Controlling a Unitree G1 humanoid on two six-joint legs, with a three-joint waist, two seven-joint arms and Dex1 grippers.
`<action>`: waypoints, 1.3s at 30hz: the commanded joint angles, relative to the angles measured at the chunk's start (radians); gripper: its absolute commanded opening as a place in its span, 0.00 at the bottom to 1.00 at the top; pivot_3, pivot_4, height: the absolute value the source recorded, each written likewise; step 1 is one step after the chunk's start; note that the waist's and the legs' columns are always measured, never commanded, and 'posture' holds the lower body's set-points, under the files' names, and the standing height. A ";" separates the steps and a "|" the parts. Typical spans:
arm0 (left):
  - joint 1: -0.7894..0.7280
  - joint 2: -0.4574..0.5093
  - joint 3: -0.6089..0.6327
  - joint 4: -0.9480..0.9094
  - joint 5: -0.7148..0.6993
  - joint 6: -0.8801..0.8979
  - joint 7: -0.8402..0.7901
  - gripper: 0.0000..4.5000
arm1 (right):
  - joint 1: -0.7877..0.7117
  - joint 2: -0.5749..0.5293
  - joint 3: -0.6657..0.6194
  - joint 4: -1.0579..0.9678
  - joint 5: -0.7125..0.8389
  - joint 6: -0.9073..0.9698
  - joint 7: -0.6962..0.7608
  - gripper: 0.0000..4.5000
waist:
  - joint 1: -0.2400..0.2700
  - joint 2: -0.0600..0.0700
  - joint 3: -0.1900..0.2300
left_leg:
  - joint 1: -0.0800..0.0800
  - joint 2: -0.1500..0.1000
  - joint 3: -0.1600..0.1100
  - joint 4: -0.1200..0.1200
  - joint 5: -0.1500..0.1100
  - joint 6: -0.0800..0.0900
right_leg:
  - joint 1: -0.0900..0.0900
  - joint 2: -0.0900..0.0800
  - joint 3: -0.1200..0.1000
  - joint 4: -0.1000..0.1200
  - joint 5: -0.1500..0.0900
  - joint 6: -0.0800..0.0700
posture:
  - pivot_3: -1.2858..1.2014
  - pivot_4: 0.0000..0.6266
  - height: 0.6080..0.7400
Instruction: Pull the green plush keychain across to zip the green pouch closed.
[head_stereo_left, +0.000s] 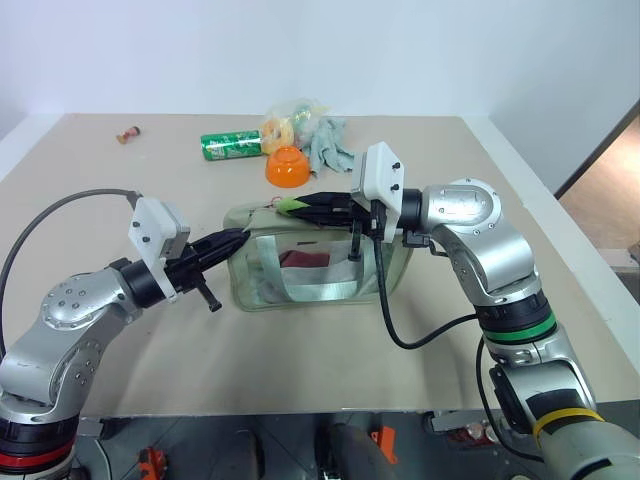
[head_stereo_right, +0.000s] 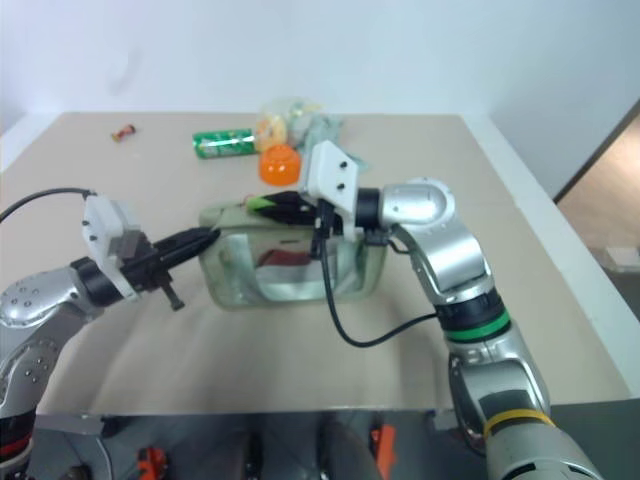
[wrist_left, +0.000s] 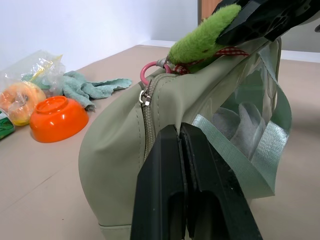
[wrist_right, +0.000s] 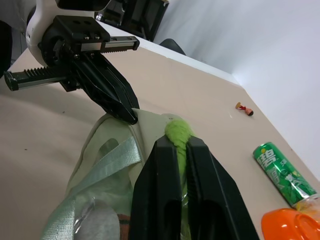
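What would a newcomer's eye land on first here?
Mid-table, the green pouch is pinched at its left end by the left hand, while the right hand is shut on the green plush keychain at its top. Behind, at the far edge, sit an orange bowl and a green can.

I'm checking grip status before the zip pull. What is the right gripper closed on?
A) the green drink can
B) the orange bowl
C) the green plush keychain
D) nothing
C: in the right wrist view the right gripper has the green plush keychain pinched between its fingers, atop the green pouch.
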 joint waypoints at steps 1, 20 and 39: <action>-0.006 0.004 -0.012 -0.002 0.013 -0.014 -0.007 0.00 | -0.014 -0.002 -0.028 -0.016 -0.003 -0.035 -0.002 0.01 | 0.000 0.000 0.000 | 0.000 0.000 0.000 0.000 0.000 0.000 | 0.000 0.000 0.000 0.000 0.000 0.000 | 0.52 0.24 1.00; -0.019 0.011 -0.032 0.025 0.043 -0.030 -0.032 0.00 | -0.079 -0.045 -0.138 0.007 0.034 -0.138 0.012 0.01 | 0.000 0.000 0.000 | 0.000 0.000 0.000 0.000 0.000 0.000 | 0.000 0.000 0.000 0.000 0.000 0.000 | 0.52 0.24 1.00; -0.049 0.025 -0.003 0.055 0.112 -0.113 -0.036 0.00 | -0.090 -0.100 -0.193 0.031 0.057 -0.156 0.006 0.01 | 0.000 0.000 0.000 | -0.001 0.000 0.000 0.000 0.000 0.000 | 0.000 0.000 0.000 0.000 0.000 0.000 | 0.52 0.24 1.00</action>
